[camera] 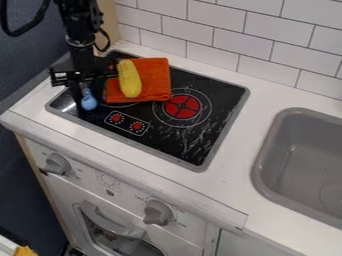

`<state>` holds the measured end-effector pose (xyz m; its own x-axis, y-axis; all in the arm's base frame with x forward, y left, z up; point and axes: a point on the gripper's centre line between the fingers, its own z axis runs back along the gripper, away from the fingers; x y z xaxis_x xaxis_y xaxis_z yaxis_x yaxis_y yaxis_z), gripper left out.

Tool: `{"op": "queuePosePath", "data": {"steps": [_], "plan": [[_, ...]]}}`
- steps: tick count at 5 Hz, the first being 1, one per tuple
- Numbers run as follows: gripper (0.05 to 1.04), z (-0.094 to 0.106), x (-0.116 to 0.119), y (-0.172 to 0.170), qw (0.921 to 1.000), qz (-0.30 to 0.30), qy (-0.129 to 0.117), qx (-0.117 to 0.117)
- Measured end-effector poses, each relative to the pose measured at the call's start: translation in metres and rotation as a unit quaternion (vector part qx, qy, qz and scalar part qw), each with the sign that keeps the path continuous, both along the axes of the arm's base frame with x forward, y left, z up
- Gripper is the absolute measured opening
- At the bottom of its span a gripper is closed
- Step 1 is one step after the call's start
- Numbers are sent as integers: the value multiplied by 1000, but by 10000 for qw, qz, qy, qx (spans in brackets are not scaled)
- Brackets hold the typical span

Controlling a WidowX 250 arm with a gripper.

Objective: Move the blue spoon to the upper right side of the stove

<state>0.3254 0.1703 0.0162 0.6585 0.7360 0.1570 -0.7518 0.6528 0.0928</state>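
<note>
The black gripper [85,90] hangs at the left end of the stove [194,145], over its front left part. Directly beneath it is the blue spoon [88,101], its rounded end pointing toward the front edge of the stove. The gripper hides part of the spoon's handle, and whether the spoon is held cannot be made out.
An orange cloth [157,80] lies on the stove just right of the gripper, with a yellow oblong item [129,78] on top. A red-marked burner [182,106] is right of the cloth. The grey sink [300,160] is farther right, and a tiled wall [220,22] runs behind.
</note>
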Motion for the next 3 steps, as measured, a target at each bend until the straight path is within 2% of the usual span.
{"op": "queuePosePath", "data": {"steps": [1, 2, 3], "plan": [[316, 0, -1, 2, 10000, 38, -1, 0], [316, 12, -5, 10, 9998, 187, -114, 34], [316, 34, -6, 9, 9991, 215, -354, 90]]}}
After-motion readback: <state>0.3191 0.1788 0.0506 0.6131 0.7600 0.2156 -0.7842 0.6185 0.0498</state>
